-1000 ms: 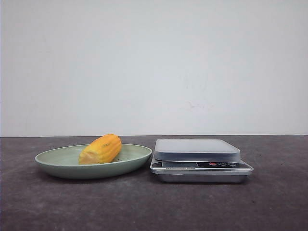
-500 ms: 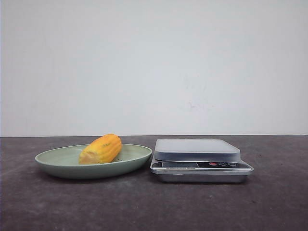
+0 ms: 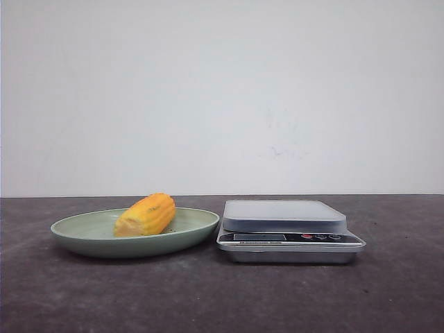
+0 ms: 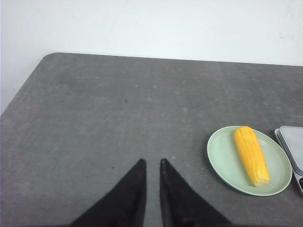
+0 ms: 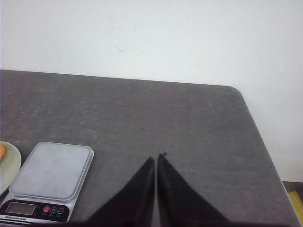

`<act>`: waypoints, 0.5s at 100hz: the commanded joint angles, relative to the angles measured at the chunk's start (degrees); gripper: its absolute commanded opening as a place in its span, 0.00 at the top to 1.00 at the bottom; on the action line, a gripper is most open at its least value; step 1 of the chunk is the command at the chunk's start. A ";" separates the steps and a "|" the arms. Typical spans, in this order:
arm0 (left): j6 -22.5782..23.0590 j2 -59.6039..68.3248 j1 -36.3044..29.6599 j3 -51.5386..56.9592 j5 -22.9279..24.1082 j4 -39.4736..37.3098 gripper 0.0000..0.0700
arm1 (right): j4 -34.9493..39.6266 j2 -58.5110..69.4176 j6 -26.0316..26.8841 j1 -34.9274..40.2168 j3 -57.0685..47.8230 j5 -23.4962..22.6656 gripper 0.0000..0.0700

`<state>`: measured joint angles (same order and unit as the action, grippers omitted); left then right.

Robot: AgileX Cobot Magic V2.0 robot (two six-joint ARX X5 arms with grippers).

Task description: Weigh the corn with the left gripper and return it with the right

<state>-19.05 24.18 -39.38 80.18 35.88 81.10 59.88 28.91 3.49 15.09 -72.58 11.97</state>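
Observation:
The corn (image 3: 145,215) is a yellow-orange cob lying on its side in the pale green plate (image 3: 83,239), left of the scale (image 3: 284,215). It also shows in the left wrist view (image 4: 251,154), on the plate (image 4: 222,156). My left gripper (image 4: 152,161) hangs over bare table well to the left of the plate, its jaws a narrow gap apart and empty. My right gripper (image 5: 156,157) hangs over bare table to the right of the scale (image 5: 49,170), fingers nearly together and empty. Neither gripper shows in the front view.
The scale's silver platform carries nothing; its display and buttons face the front. The dark grey table (image 3: 222,298) ends at a white wall behind. Rounded table corners show in the left wrist view (image 4: 52,56) and the right wrist view (image 5: 234,89).

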 commanded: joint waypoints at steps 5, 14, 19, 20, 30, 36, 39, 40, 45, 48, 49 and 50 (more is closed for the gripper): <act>0.11 0.07 -0.28 0.83 0.31 0.33 0.99 | -0.31 0.13 1.01 0.31 -0.61 0.07 1.00; 0.11 0.07 -0.28 0.83 0.33 0.31 0.99 | -0.31 0.13 1.01 0.31 -0.61 0.07 1.00; 0.11 0.07 -0.28 0.83 0.33 0.31 0.99 | -0.31 0.13 1.01 0.31 -0.61 0.07 1.00; 0.11 0.07 -0.28 0.83 0.33 0.31 0.99 | -0.31 0.13 1.01 0.31 -0.61 0.07 1.00; 0.13 0.07 -0.04 0.70 0.59 0.39 0.99 | -0.31 0.13 1.01 0.31 -0.61 0.07 1.00; 0.13 0.07 1.31 0.55 0.57 0.26 0.99 | -0.31 0.13 1.01 0.31 -0.61 0.07 1.00; 0.13 0.07 2.19 0.31 0.57 0.04 0.99 | -0.31 0.13 1.01 0.31 -0.61 0.07 1.00; 0.13 0.07 2.78 0.09 0.55 -0.11 0.99 | -0.31 0.13 1.01 0.31 -0.61 0.07 1.00; 0.17 0.07 4.85 -0.98 0.59 -0.63 0.99 | -0.31 0.13 1.01 0.31 -0.61 0.07 1.00; 0.35 0.07 6.40 -1.99 0.72 -1.46 0.99 | -0.31 0.13 1.01 0.31 -0.61 0.07 1.00; 0.44 0.04 6.95 -2.36 0.79 -1.79 0.99 | -0.31 0.13 1.01 0.31 -0.61 0.07 1.00; 0.46 0.02 7.52 -2.75 0.85 -2.19 0.99 | -0.31 0.13 1.01 0.31 -0.61 0.07 1.00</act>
<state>-19.03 24.08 -33.93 78.35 36.16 80.68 59.88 28.91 3.49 15.09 -72.58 11.97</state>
